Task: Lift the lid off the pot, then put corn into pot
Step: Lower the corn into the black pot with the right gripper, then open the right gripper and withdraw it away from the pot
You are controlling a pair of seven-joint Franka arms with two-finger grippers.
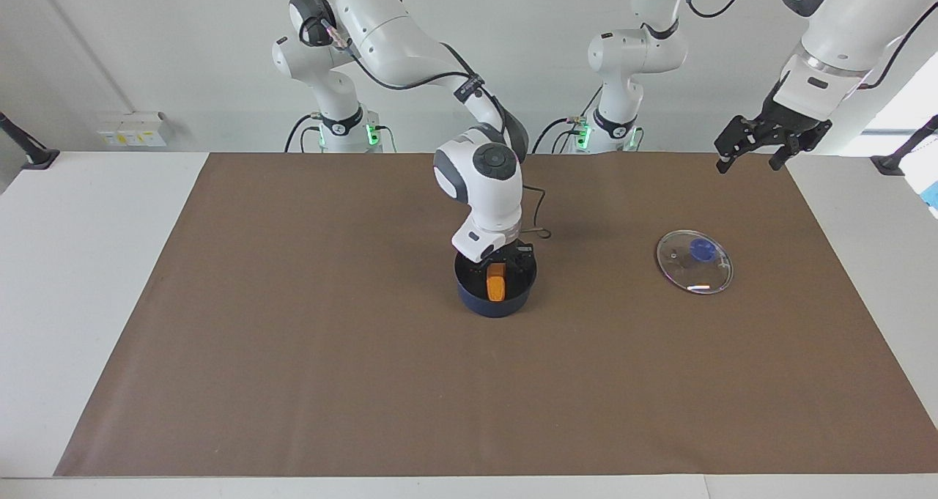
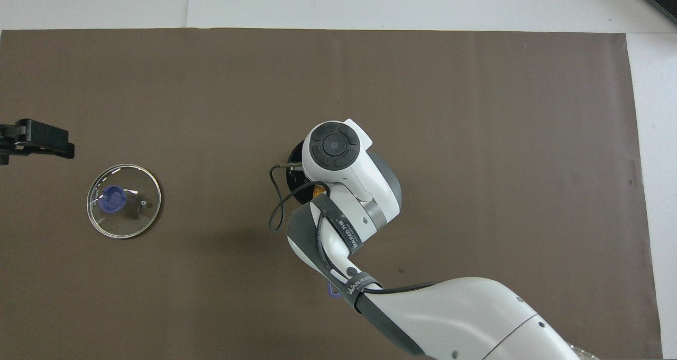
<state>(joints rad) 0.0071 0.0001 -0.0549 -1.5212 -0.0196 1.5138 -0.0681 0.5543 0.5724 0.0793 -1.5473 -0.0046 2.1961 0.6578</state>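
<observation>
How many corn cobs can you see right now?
1. The corn is inside the pot at mid-table, right under the right hand. The arm hides part of the pot, so another could be hidden.

Corn (image 1: 496,286) orange – pot (image 1: 495,302) dark blue – lid (image 1: 694,261) clear, blue knob

Clear glass lid (image 1: 695,261) glints, metal-rimmed; a matt brown mat (image 1: 308,352) covers the table; the pot (image 1: 495,301) looks like smooth enamel, perhaps.

White table (image 1: 88,264) carries a brown mat (image 1: 330,367) over most of it. On the mat: pot (image 1: 495,302) at frame centre, lid (image 1: 694,261) centre-right.
</observation>
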